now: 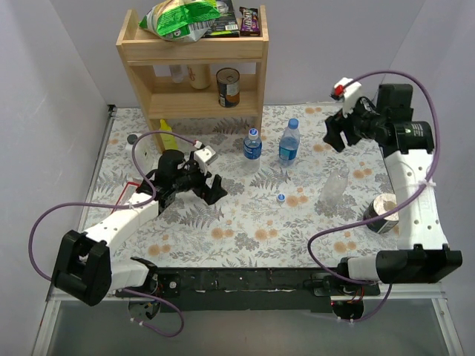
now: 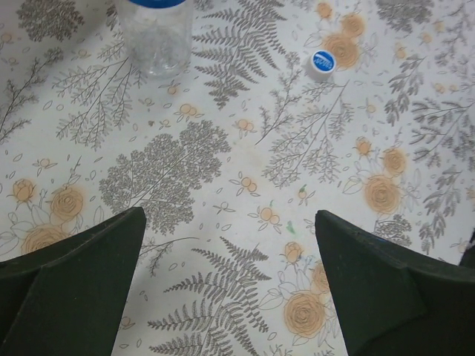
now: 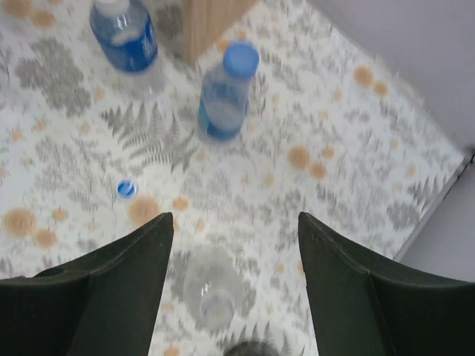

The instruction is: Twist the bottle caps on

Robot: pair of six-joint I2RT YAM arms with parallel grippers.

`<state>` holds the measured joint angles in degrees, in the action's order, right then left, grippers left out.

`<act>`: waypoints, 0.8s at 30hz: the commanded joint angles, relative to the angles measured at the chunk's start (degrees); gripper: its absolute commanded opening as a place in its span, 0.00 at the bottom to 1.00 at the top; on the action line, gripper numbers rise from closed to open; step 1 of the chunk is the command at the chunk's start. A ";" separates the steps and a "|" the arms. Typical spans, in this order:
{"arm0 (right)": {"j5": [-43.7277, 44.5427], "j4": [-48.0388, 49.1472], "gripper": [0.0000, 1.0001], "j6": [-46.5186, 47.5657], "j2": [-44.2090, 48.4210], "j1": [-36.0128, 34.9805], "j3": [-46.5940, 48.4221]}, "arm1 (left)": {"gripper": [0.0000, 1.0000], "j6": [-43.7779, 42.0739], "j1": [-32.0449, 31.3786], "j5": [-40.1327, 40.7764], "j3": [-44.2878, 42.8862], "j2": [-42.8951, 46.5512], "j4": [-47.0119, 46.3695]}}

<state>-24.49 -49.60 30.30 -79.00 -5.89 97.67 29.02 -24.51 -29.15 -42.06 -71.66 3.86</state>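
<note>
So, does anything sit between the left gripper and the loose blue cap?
Nothing visible. From the left gripper, only bare floral tablecloth leads to the small round blue plastic cap. The clear plastic bottle stands off to the side, out of that path.

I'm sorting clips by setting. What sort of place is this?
Probably a robotics lab cell: left arm and right arm mounted at a floral-covered table, plain pale walls, a wooden shelf holding a snack bag.

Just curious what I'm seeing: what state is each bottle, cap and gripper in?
One labelled bottle: upright, cap on.
Other labelled bottle: upright, cap on.
Unlabelled bottle: lying on its side, uncapped.
Loose cap: lying on table.
Left gripper: open, empty.
Right gripper: open, empty.
</note>
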 commanded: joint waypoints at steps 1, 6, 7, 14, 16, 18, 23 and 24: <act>-3.08 -13.41 0.74 9.58 5.69 9.19 -7.82 | 0.98 0.18 -0.18 -5.92 0.14 4.95 0.62; -16.18 -13.94 0.76 18.11 9.65 22.49 -17.49 | 0.98 -3.97 -0.18 -5.57 0.23 4.51 3.78; -17.77 -13.68 0.77 21.17 10.00 23.28 -18.38 | 0.98 -4.05 -0.18 -5.92 0.05 3.73 4.05; -26.30 -10.17 0.82 28.23 13.26 24.17 -27.26 | 0.98 -7.04 -0.18 -7.86 -2.76 1.26 8.62; -26.05 -8.85 0.82 28.14 13.43 24.17 -29.37 | 0.98 -8.09 -0.18 -7.94 -3.29 0.73 10.29; -25.52 -6.48 0.81 28.23 13.96 24.17 -30.69 | 0.98 -8.80 -0.18 -7.94 -4.08 0.12 11.25; -24.90 -2.87 0.80 28.23 13.09 24.17 -32.71 | 0.98 -10.20 -0.01 -8.21 -6.09 -1.47 12.40; -24.82 -1.47 0.79 28.23 12.91 24.17 -32.98 | 0.98 -10.47 0.08 -8.47 -6.45 -2.08 12.92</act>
<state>-48.16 -55.99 57.34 -65.84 18.00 66.30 21.04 -24.49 -35.81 -45.17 -72.86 14.57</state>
